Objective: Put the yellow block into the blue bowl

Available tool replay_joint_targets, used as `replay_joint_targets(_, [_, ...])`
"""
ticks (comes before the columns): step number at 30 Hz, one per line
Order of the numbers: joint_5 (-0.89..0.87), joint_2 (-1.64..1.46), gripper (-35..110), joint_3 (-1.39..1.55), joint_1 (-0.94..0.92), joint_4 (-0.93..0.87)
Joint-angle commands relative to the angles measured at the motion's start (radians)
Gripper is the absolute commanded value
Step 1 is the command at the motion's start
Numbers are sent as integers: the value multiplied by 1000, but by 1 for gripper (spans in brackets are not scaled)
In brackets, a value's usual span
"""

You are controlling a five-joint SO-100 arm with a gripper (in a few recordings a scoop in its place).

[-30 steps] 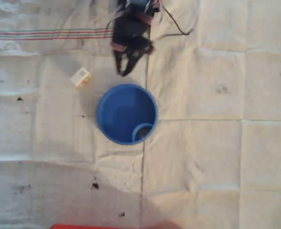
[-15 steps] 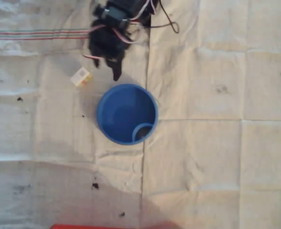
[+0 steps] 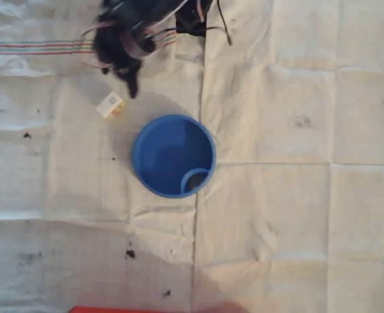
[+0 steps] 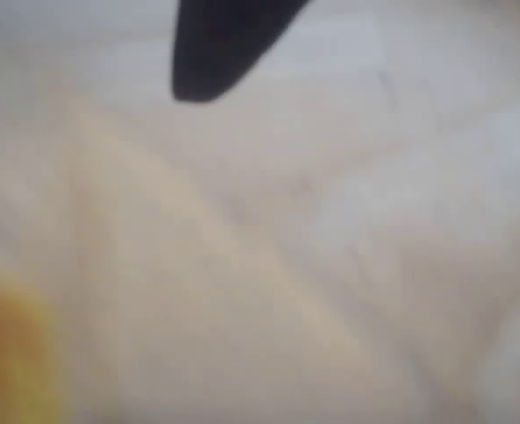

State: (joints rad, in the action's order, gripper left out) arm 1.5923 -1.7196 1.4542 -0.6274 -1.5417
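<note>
In the overhead view the yellow block lies on the cloth, up and to the left of the blue bowl. It shows a whitish top and a yellow edge. The bowl stands upright, with a lighter blue ring inside near its lower right rim. My black gripper hangs just above and to the right of the block, apart from it, open with nothing in it. The wrist view is blurred: one dark fingertip is at the top and a yellow smear, likely the yellow block, at the lower left.
A creased whitish cloth covers the table, with a striped band at the upper left and a few dark specks. A cable trails from the arm at the top. A red strip runs along the bottom edge.
The arm has swung left, from above the bowl's upper rim to a spot beside the yellow block. Block and bowl have not moved.
</note>
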Motion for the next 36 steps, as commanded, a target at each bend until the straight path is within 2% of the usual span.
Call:
replay_joint_targets(1, [11,14,30,-71,-15,77])
replay_joint_targets(16, [5,186,30,-69,-6,232])
replay_joint_targets(36, [0,293,30,-69,55,235])
